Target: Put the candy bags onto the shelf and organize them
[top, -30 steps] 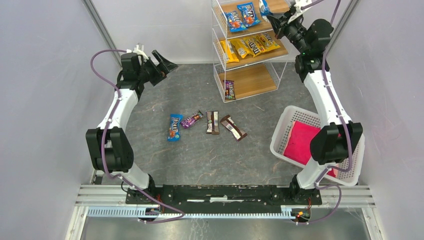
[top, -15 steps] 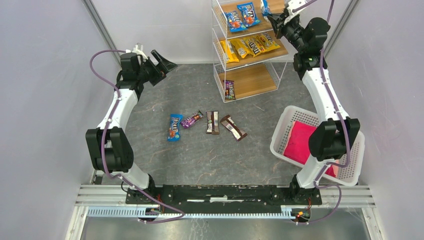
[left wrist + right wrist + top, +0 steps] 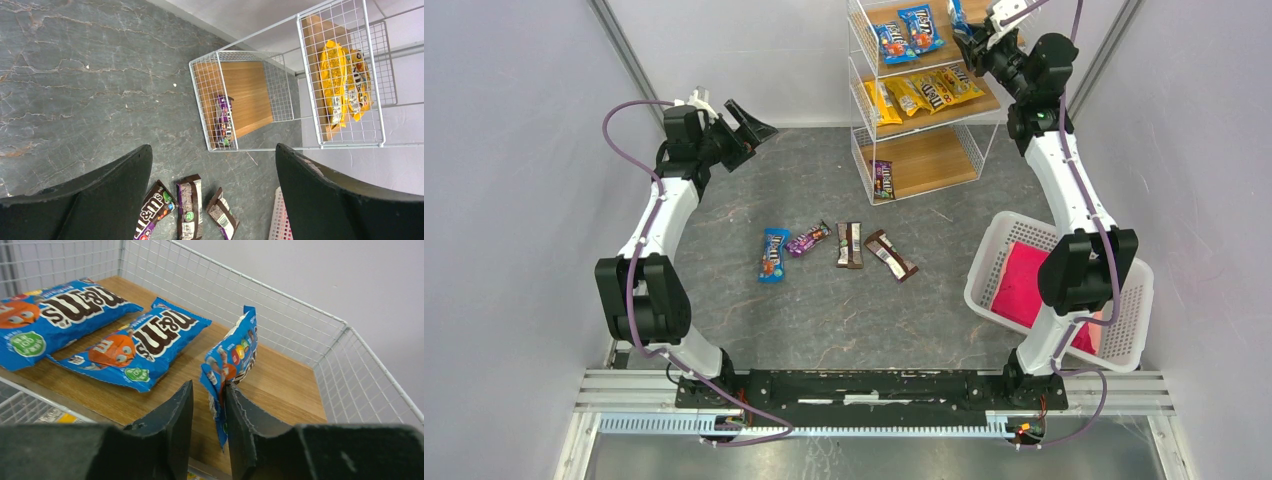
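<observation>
Right wrist: right gripper (image 3: 207, 405) releases a blue bag (image 3: 232, 357) at the shelf (image 3: 280, 385) beside matching blues (image 3: 135, 342), likely colour-sorting; left gripper (image 3: 211, 150) gapes wide

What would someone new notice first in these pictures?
The right gripper is releasing a blue candy bag upright on the shelf's top tier, beside two flat blue ones. Four more bags lie loose on the grey table, and a pink cloth sits in the white basket.
</observation>
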You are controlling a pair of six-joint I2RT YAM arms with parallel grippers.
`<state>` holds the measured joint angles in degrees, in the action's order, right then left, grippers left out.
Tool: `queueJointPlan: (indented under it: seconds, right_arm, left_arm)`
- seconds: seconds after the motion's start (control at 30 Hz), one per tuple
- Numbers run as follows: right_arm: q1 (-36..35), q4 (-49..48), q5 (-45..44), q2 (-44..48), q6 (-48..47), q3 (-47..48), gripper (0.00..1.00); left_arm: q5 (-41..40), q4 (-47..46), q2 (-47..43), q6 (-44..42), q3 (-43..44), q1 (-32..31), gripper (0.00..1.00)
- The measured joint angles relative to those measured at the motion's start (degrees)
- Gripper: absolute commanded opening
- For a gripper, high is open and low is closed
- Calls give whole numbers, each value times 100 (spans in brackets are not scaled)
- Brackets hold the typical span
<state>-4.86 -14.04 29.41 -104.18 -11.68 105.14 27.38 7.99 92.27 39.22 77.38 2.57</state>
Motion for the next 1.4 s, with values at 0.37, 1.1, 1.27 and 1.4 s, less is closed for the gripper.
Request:
queueJointPlan:
  seconds: [0.37,1.1,1.27,1.4]
  right_arm:
    - [0,50,-369,181,-17,-208,49]
    - [-13,-234,-1325,3576,1303,-4264,98]
    - [-905,-675,-1534,4306,1740,-5908,98]
    - [-2577,-739,-1729,3882,1609,-6461,98]
  left_arm:
    - [0,0,7,0,0,-2,98]
    - [24,-9,63,2,0,-2,98]
    - [24,-35,63,2,0,-2,98]
    - [24,-44,63,2,0,-2,98]
